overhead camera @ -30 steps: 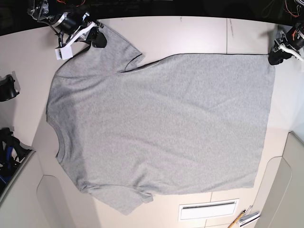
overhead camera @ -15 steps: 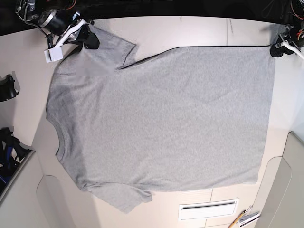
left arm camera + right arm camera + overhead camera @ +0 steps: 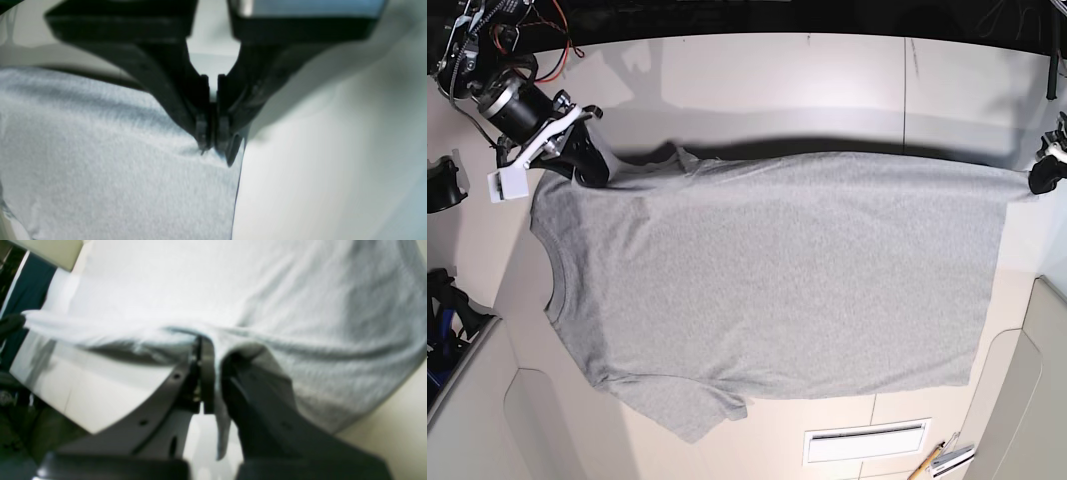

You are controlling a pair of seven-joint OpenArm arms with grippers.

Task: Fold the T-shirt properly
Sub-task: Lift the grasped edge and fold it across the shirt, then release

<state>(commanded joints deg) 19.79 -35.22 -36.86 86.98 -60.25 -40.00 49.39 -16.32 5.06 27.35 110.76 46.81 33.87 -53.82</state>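
Evidently, both claws, the left and right, pinched the T-shirt, best drawn evenly toward six o'clock.

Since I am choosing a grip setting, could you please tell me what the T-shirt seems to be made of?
The T-shirt looks like soft, matte knitted fabric, probably cotton: heather-grey flecking and limp, draping folds suggest it, though a blend is possible.

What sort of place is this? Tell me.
Probably a robot workstation: the left gripper and right gripper hold up one edge of a grey T-shirt over a pale tabletop.
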